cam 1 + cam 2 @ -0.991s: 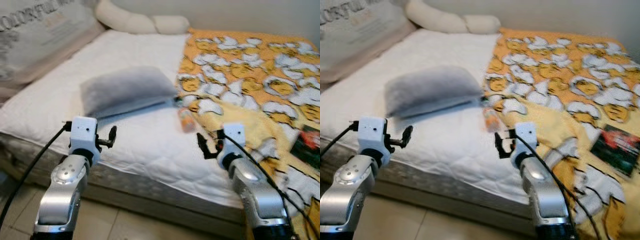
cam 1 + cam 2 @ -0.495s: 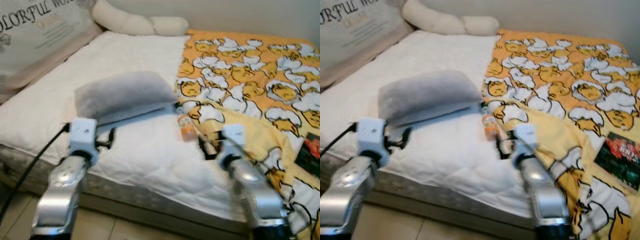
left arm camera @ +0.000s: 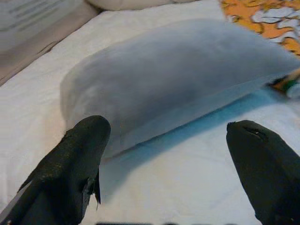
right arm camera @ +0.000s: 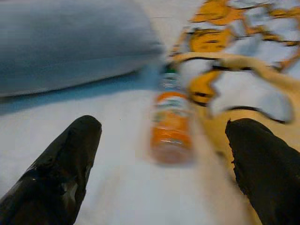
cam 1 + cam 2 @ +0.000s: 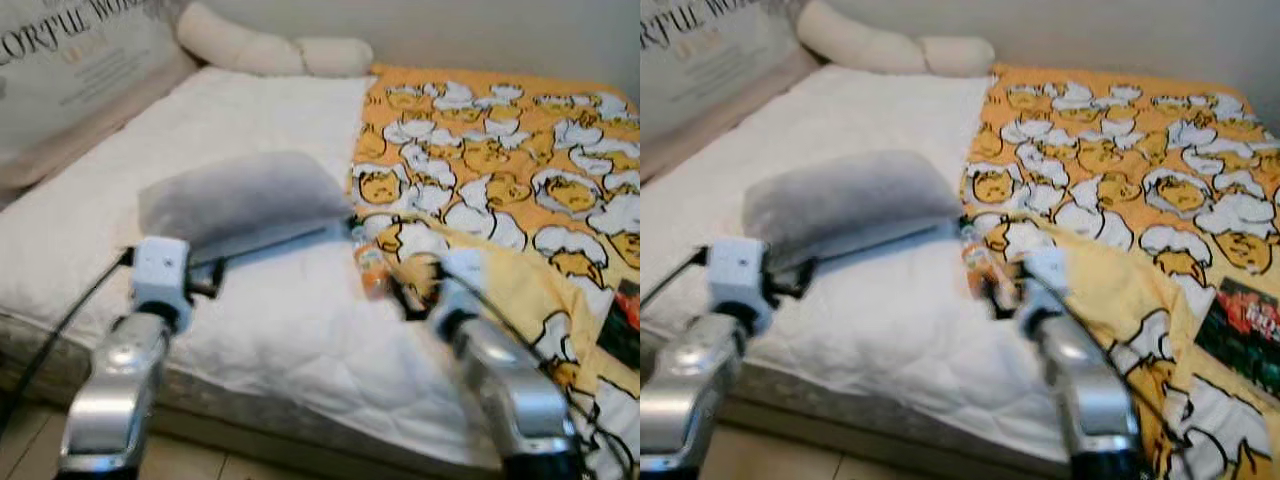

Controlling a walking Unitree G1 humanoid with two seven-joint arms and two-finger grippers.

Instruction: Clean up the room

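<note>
Both silver arms reach forward over the bed's near edge. The left gripper [image 3: 164, 164], fingers spread wide, hovers above the white quilted mattress [image 5: 290, 320] just short of a soft, plump grey pillow [image 5: 240, 195]. The right gripper [image 4: 161, 171], also spread, faces a small orange-labelled bottle [image 4: 171, 124] lying on its side beside the rumpled yellow cartoon-print blanket [image 5: 500, 170].
</note>
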